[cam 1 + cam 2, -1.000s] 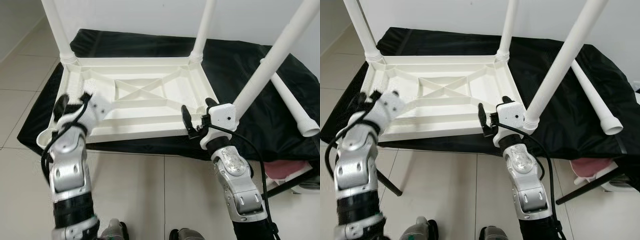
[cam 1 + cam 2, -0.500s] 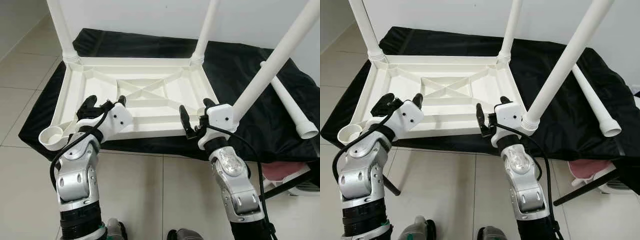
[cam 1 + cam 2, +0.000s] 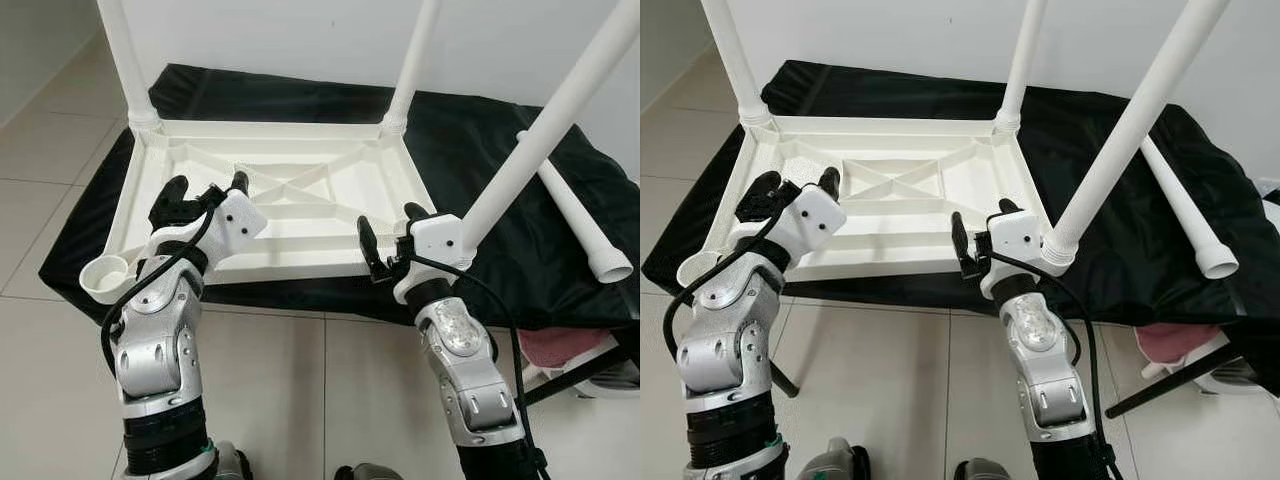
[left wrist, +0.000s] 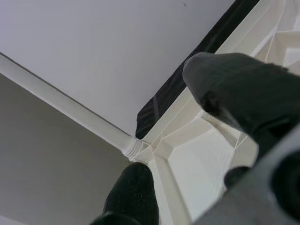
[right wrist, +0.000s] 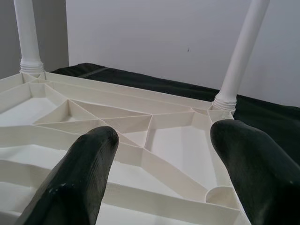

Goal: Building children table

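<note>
Meanwhile, with three legs fitted, the upturned tabletop point(image 3: 270, 200) lies on a black cloth point(image 3: 480, 150); both the left gripper point(image 3: 205, 195) and right gripper point(image 3: 385, 240) gape empty, and fetching the loose fourth leg point(image 3: 575, 215) for the vacant corner socket point(image 3: 105, 275) looks next.

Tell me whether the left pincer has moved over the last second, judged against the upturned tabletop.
Yes. The left pincer has swung inward from the tabletop's near left edge, beside the empty leg socket, to over its ribbed underside.
</note>
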Available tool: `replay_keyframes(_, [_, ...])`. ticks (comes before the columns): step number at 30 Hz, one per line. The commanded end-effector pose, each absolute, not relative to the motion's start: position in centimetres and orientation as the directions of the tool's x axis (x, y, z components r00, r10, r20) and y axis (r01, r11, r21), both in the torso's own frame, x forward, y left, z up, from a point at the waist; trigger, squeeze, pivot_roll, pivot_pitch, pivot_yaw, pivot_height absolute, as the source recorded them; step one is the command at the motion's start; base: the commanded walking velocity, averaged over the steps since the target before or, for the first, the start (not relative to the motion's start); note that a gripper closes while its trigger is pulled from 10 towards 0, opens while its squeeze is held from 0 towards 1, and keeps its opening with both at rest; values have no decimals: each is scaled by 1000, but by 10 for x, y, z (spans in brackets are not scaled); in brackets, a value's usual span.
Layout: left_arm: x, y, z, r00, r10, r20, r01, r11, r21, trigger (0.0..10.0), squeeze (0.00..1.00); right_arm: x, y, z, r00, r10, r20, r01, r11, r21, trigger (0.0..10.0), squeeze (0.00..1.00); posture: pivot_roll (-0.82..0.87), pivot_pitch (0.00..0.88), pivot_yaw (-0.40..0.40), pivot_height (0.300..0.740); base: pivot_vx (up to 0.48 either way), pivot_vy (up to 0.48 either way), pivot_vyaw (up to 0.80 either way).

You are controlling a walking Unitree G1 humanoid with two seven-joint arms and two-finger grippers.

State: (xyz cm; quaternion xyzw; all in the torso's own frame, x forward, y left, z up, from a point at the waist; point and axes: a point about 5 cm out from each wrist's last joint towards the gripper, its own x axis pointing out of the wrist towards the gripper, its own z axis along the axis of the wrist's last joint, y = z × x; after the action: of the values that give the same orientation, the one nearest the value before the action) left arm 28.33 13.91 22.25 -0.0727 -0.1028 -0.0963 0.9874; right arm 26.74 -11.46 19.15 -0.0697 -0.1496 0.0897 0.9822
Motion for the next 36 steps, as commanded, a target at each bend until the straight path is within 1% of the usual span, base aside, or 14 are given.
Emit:
replay_keyframes(1, [285, 129, 226, 950, -213, 227, 260, 945, -200, 10000, 0, 268, -115, 189, 941, 189, 282, -147, 976, -163, 10000, 0, 13, 52, -24, 740, 0, 0, 0])
replay_keyframes(2, [285, 129, 226, 950, -213, 227, 260, 945, -200, 10000, 0, 268, -115, 189, 941, 189, 282, -147, 976, -163, 10000, 0, 13, 52, -24, 740, 0, 0, 0])
replay_keyframes(3, [285, 129, 232, 942, -223, 251, 264, 954, -145, 10000, 0, 268, -114, 189, 941, 186, 283, -144, 976, -161, 10000, 0, 14, 55, -21, 740, 0, 0, 0])
replay_keyframes(4, [285, 129, 232, 942, -223, 251, 264, 954, -145, 10000, 0, 268, -114, 189, 941, 186, 283, -144, 976, -161, 10000, 0, 14, 55, -21, 740, 0, 0, 0])
replay_keyframes(7, [284, 126, 236, 924, -263, 277, 282, 959, -28, 10000, 0, 268, -114, 189, 941, 185, 285, -144, 977, -159, 10000, 0, 18, 60, -19, 740, 0, 0, 0])
replay_keyframes(10, [284, 125, 237, 920, -271, 281, 285, 958, -8, 10000, 0, 268, -113, 189, 941, 185, 284, -145, 977, -158, 10000, 0, 18, 60, -19, 740, 0, 0, 0])
replay_keyframes(13, [284, 124, 237, 912, -299, 282, 298, 953, 48, 10000, 0, 268, -113, 188, 941, 184, 283, -145, 977, -155, 10000, 0, 23, 63, -14, 740, 0, 0, 0])
replay_keyframes(14, [283, 122, 237, 906, -317, 282, 306, 948, 83, 10000, 0, 268, -112, 188, 941, 184, 283, -145, 978, -153, 10000, 0, 23, 65, -13, 740, 0, 0, 0])
replay_keyframes(15, [283, 122, 237, 906, -317, 282, 306, 948, 83, 10000, 0, 268, -112, 188, 941, 184, 283, -145, 978, -153, 10000, 0, 23, 65, -13, 740, 0, 0, 0])
replay_keyframes(17, [280, 119, 236, 892, -355, 280, 317, 932, 174, 10000, 0, 268, -112, 187, 941, 182, 283, -144, 978, -152, 10000, 0, 24, 67, -11, 740, 0, 0, 0])
replay_keyframes(20, [279, 117, 235, 886, -371, 279, 320, 923, 212, 10000, 0, 268, -112, 187, 942, 182, 283, -143, 978, -151, 10000, 0, 24, 67, -11, 740, 0, 0, 0])
replay_keyframes(23, [278, 114, 231, 870, -410, 272, 320, 891, 321, 10000, 0, 268, -111, 186, 942, 180, 281, -143, 978, -150, 10000, 0, 28, 69, -8, 740, 0, 0, 0])
replay_keyframes(33, [279, 118, 230, 877, -396, 272, 303, 896, 325, 10000, 0, 268, -110, 184, 944, 180, 278, -143, 979, -146, 10000, 0, 33, 72, -4, 740, 0, 0, 0])
replay_keyframes(36, [281, 121, 231, 887, -371, 275, 299, 916, 268, 10000, 0, 269, -110, 184, 943, 180, 278, -144, 979, -145, 10000, 0, 36, 72, -4, 740, 0, 0, 0])
